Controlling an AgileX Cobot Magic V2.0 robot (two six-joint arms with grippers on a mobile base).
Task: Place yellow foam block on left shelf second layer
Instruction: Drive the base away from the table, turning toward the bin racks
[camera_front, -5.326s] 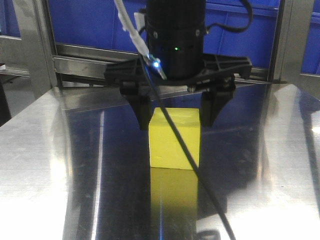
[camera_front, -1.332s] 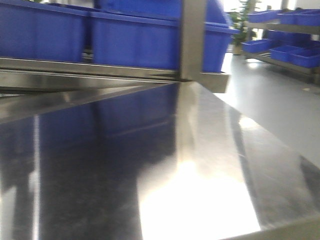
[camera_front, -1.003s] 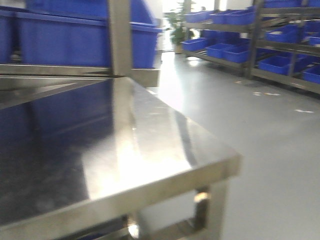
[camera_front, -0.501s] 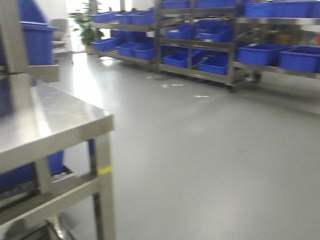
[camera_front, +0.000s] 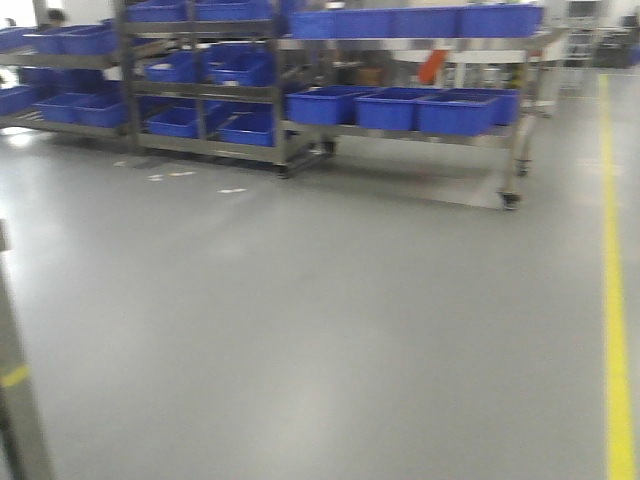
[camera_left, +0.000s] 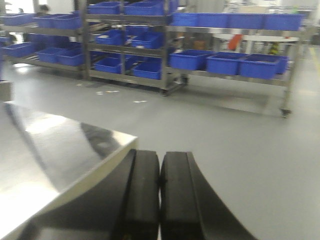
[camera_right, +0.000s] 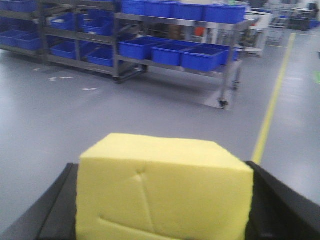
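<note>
Yellow foam block (camera_right: 162, 192) is held tight between the two black fingers (camera_right: 285, 210) of the right pincer (camera_right: 165, 215). The left pincer (camera_left: 160, 195) is pressed together with nothing in it, beside the corner of a shiny tabletop (camera_left: 50, 150). Grey floor (camera_front: 330, 320) is seen beyond, then shelves (camera_front: 300, 45) filled with blue bins (camera_front: 400, 105).

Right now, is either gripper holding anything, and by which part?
The right gripper clamps the yellow foam block by its two opposite side faces. The left gripper is shut on nothing.
</note>
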